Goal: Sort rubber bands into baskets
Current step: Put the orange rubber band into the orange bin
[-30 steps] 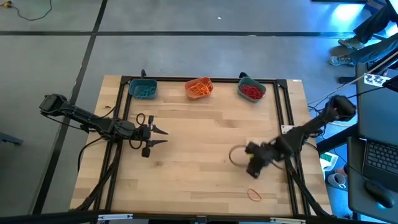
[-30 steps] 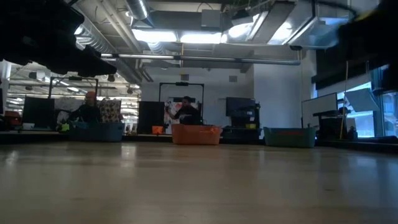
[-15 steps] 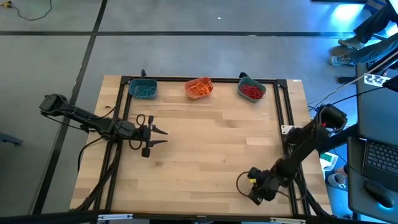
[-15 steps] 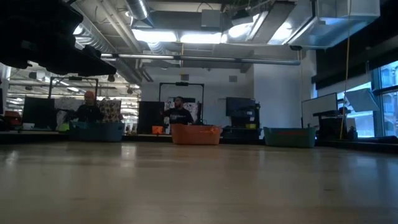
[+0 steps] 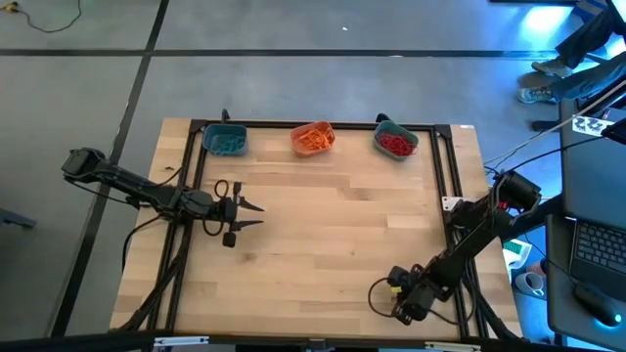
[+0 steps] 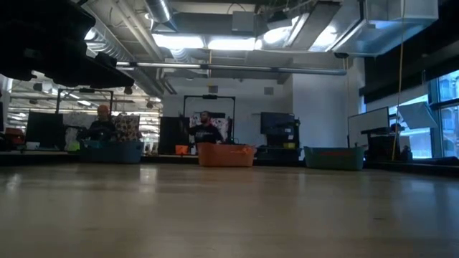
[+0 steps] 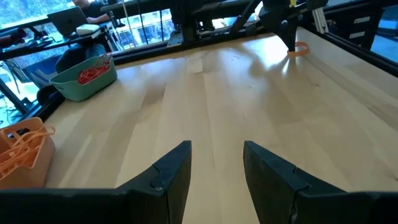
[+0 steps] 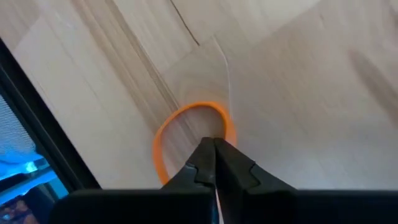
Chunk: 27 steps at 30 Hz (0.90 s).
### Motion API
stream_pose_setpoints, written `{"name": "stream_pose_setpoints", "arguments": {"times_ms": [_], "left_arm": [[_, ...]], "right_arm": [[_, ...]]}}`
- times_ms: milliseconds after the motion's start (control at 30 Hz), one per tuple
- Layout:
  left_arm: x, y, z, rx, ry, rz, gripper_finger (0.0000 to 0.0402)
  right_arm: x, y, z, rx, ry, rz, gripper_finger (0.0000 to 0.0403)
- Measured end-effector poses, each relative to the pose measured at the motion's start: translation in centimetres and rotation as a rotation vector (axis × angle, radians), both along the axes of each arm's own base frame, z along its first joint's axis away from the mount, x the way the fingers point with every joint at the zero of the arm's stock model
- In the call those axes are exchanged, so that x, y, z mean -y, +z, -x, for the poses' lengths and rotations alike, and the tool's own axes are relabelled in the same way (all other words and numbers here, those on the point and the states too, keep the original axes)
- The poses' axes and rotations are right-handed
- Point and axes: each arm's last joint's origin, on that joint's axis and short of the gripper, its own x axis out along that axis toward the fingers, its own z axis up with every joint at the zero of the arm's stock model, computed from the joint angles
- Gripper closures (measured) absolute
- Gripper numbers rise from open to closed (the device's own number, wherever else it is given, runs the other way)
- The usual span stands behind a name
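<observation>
An orange rubber band (image 8: 186,124) lies flat on the wooden table near its near right corner, and my right gripper (image 8: 215,157) stands over it, pointing steeply down and shut on it. In the high view this gripper (image 5: 403,305) hides the band; in the left wrist view the band (image 7: 301,48) shows beside it. My left gripper (image 5: 252,214) hovers open over the table's left part, holding nothing. Along the far edge stand three baskets: a teal one (image 5: 225,142), an orange one (image 5: 313,138) with orange bands, and a teal one (image 5: 396,143) with red bands. My right gripper pinches the orange band's strand (image 8: 227,135) between its two fingertips, on the side of the loop nearest the gripper. The fingers come from above, slanting steeply down. The remainder of the loop lies flat on the table.
Black frame rails (image 5: 453,186) run along the table's left, far and right sides. A laptop (image 5: 597,249) sits beyond the right edge. In the low view, people stand in the room behind the baskets. Bare wood (image 5: 333,225) lies between the two arms.
My right gripper has swung from the table's right middle toward the near edge and gone down onto the orange band near the near right corner. The band has stayed on the table.
</observation>
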Motion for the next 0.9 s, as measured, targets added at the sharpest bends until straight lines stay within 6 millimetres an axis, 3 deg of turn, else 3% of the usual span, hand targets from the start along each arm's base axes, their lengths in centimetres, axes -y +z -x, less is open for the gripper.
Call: {"name": "stream_pose_setpoints", "arguments": {"times_ms": [367,667,900], "left_arm": [[0.0,0.0,0.0,0.000,0.002,0.008,0.0258],[0.0,0.0,0.0,-0.002,0.004,0.014,0.0258],[0.0,-0.1,0.0,-0.009,0.005,0.014,0.0258]], "right_arm": [[1.3,0.0,-0.8,0.039,0.042,0.125,0.0401],[3.7,0.8,-3.9,0.180,0.076,0.359,0.0402],[6.2,1.1,-6.2,0.200,0.103,0.439,0.0403]]}}
